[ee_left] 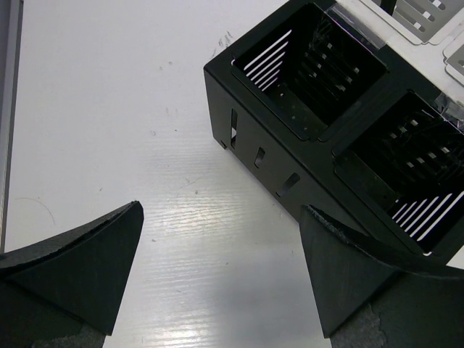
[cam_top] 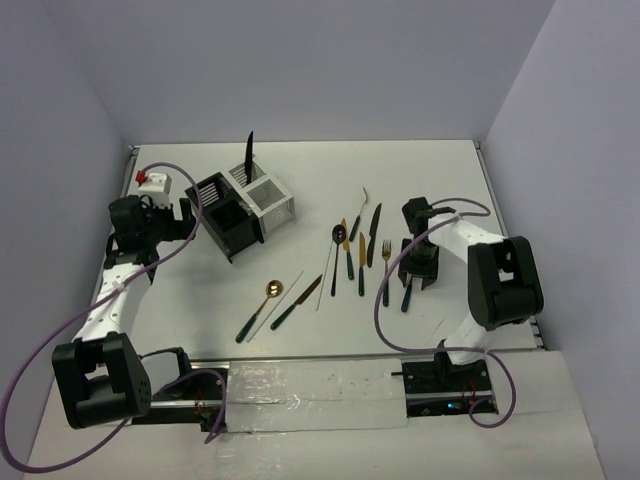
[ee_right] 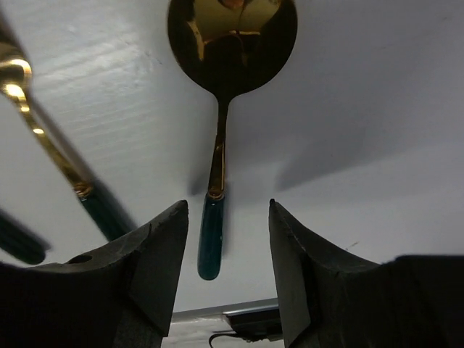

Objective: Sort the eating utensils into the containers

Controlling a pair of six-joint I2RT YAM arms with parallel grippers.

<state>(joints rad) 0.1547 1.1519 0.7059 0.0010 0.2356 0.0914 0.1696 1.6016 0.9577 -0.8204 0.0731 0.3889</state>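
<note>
Gold-bowled spoon (ee_right: 232,43) flat on the white table (ee_right: 377,109), green handle straddled by the right gripper (ee_right: 227,217), parted, neither finger touching (another gold-stemmed utensil (ee_right: 43,145) just beside). Left gripper (ee_left: 217,217) spread wide, empty, near the black caddy (ee_left: 275,152). Black knife (cam_top: 249,150) upright in the white caddy (cam_top: 272,198).
</note>
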